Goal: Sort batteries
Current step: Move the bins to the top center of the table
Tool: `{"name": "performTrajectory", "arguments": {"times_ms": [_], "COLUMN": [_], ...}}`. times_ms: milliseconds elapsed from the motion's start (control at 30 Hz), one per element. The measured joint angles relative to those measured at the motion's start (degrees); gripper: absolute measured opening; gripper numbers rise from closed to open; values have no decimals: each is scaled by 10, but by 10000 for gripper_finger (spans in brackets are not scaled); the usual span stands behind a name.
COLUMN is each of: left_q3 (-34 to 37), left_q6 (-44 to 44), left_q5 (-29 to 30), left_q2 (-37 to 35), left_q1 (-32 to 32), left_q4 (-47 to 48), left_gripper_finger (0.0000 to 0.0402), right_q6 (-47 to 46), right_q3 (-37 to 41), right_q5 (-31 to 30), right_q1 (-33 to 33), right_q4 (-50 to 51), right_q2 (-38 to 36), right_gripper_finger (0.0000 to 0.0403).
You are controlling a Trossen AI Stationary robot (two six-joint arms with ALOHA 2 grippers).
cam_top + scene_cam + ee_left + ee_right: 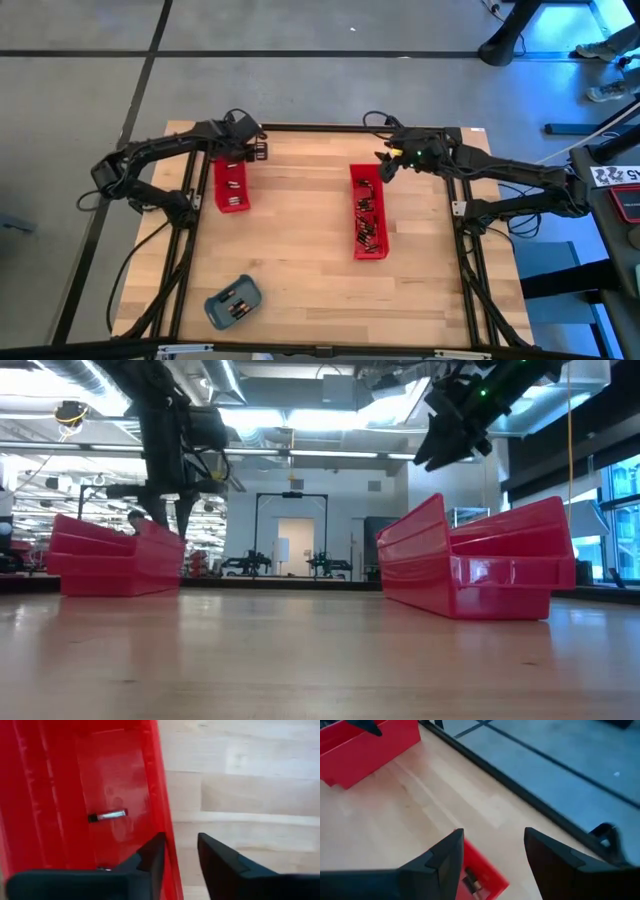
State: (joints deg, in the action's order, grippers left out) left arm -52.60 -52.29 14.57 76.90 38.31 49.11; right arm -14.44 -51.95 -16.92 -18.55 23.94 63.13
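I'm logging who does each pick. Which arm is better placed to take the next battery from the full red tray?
Probably the right: the right gripper hangs open over the far end of the full red tray. The left gripper is at the other red tray.

Two dark jointed arms (pixel 160 150) trail black cables; the right hand (pixel 385 165) shows a green light.

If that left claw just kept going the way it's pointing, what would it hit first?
Probably the side wall of the left red tray: the left gripper straddles that rim, one finger inside, one over the table. Depth is unclear, so it may reach the tray floor.
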Motion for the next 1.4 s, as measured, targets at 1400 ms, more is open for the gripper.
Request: {"name": "performTrajectory", "arguments": {"times_ms": [1400], "left_q3": [-2], "left_q6": [-103], "left_q5": [17], "left_q2": [126], "left_q1": [-120], "left_q4": [-372], "left_gripper_finger": [13], "right_q6": [103], "right_q3": [-14], "right_q5": [2], "right_q1": [-35], "right_q4": [-1], "right_q2": [0], "right_gripper_finger": [209]}}
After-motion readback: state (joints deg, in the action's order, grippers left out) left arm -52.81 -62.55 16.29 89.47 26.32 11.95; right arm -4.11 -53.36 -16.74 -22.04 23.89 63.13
